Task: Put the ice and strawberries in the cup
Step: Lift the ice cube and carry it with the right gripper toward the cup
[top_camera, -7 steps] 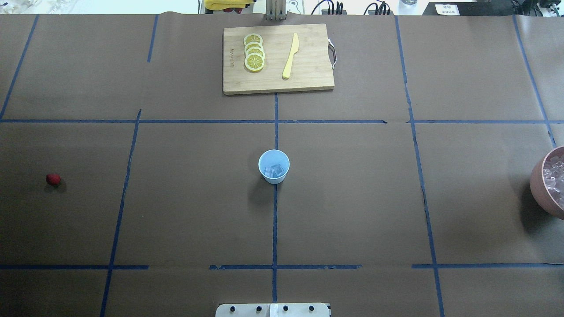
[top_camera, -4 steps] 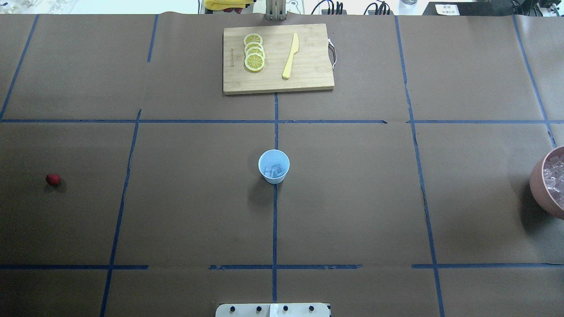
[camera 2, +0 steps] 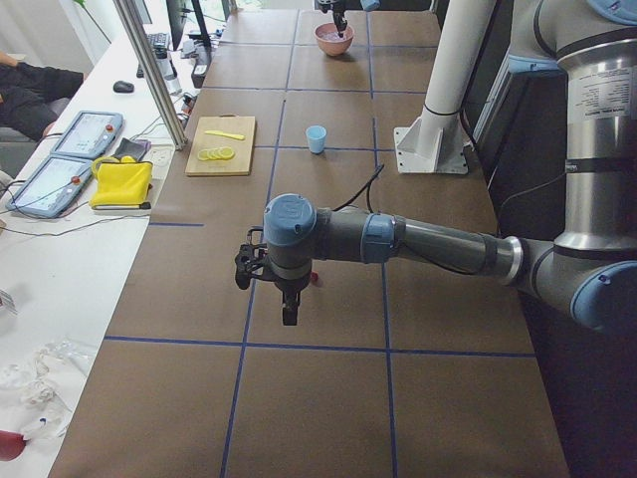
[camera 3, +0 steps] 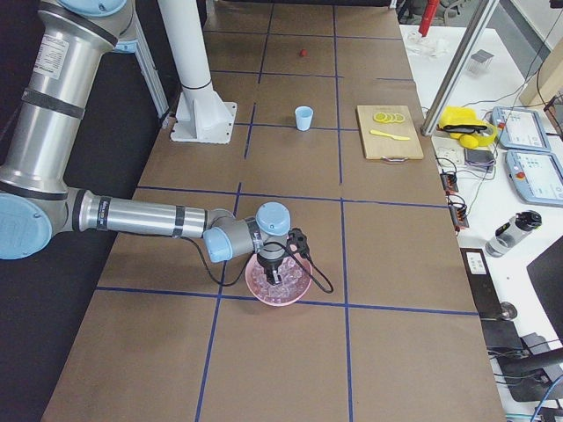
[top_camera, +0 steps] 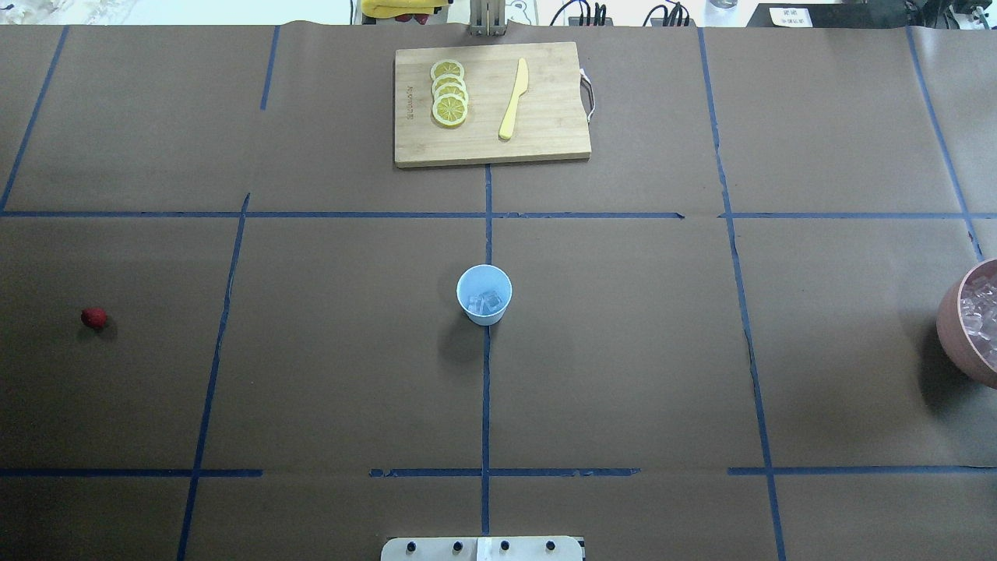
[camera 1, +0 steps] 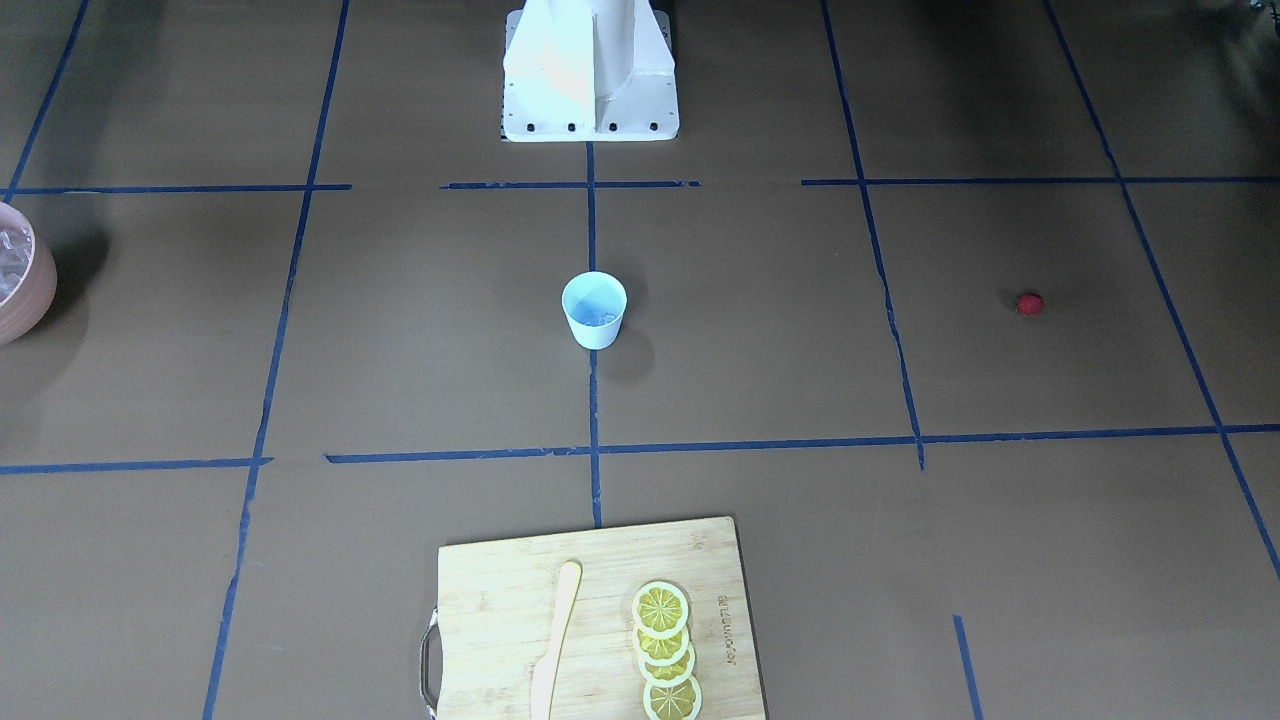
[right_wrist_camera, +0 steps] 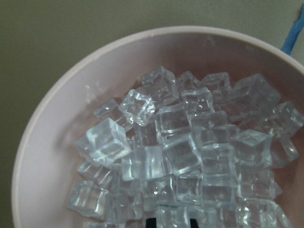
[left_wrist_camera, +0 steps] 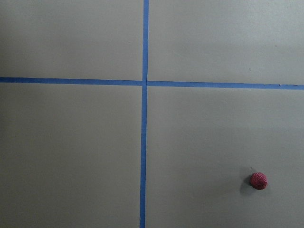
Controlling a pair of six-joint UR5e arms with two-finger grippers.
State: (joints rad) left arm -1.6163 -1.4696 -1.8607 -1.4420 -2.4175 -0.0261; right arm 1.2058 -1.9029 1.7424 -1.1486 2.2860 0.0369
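From the front, the cup (camera 1: 594, 310) is seen at the table's (camera 1: 800, 400) centre, the strawberry (camera 1: 1029, 303) towards its right end, the bowl (camera 1: 30, 295) cut off. Overhead, ice (top_camera: 488, 302) is seen in the cup. Sideways, the jaws of the left gripper (camera 2: 289, 313) cannot be judged; those of the right gripper (camera 3: 274, 269) are down in the bowl.

Brown paper-covered counter (top_camera: 623, 374) w/ blue tape grid (top_camera: 486, 389), white side table (camera 2: 50, 289) w/ two teach pendants (camera 2: 85, 134), yellow cloth (camera 2: 121, 182), metal post (camera 2: 151, 70)
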